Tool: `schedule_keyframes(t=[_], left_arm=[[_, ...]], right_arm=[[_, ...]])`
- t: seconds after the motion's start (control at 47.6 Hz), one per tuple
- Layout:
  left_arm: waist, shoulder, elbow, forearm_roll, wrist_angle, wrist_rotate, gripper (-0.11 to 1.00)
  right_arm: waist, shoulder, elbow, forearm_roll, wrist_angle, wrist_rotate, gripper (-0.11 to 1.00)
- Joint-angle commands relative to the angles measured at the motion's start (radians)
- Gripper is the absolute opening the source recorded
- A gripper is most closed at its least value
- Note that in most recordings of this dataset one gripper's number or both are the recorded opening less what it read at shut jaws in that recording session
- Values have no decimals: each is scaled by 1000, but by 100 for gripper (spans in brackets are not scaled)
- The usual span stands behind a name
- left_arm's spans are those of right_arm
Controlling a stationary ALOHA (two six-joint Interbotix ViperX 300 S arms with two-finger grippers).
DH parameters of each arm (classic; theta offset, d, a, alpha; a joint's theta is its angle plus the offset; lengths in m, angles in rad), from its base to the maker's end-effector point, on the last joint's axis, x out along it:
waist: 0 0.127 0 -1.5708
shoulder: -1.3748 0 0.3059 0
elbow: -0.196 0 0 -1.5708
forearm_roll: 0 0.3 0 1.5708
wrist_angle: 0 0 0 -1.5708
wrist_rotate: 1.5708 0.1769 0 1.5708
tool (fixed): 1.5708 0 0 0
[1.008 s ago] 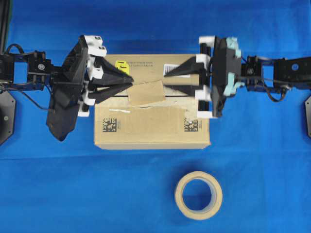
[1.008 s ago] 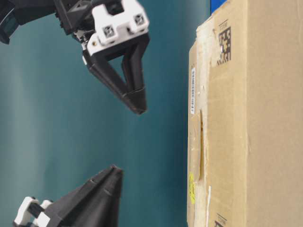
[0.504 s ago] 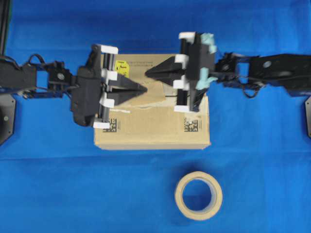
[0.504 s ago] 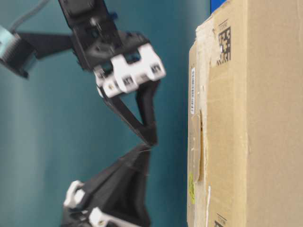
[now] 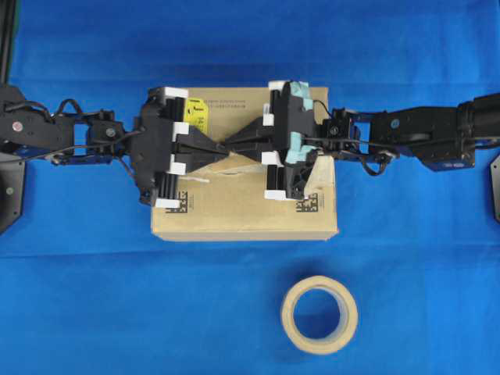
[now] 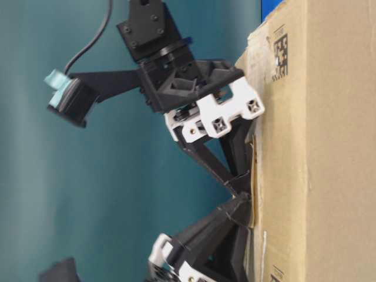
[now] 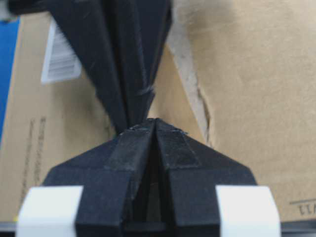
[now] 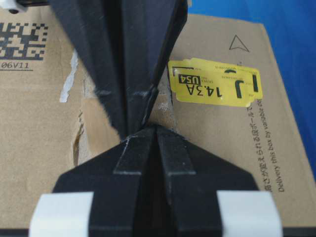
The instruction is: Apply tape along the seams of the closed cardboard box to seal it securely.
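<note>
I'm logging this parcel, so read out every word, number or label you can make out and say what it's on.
"J 14.3A USA": yellow sticker on the cardboard box.
"06V11": under a black square code.
"Delivery this box by variable": printed along the box edge.
White barcode label: too blurred.

The large rectangular brown cardboard box lies flat at the centre of the overhead view, closed, its long sides running from 9 to 3 o'clock. Its top carries a yellow sticker at 11 o'clock, and two black square codes, at 7 o'clock and at 5 o'clock. The small tan paper-like piece of tape lies on the middle of the top, mostly hidden. The dark seam between the flaps cannot be made out here.
</note>
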Motion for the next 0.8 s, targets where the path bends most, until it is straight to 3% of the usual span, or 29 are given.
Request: schedule_keyframes(t=[0.0, 0.231, 0.441, 0.693, 0.777], left_arm=[[21, 0, 26, -3, -31, -15, 0], [29, 21, 74, -3, -67, -97, 0], [20, 14, 101, -2, -64, -126, 0], [18, -44, 135, -3, -61, -127, 0], [14, -87, 114, -3, -61, -95, 0]], right_arm=[[2, -14, 15, 18, -8, 0, -1], [3, -52, 91, 48, -8, 0, -1], [5, -94, 158, 87, -12, 0, -1], [6, -156, 175, 86, -21, -12, -1], [6, -187, 164, 80, -23, -23, -1]])
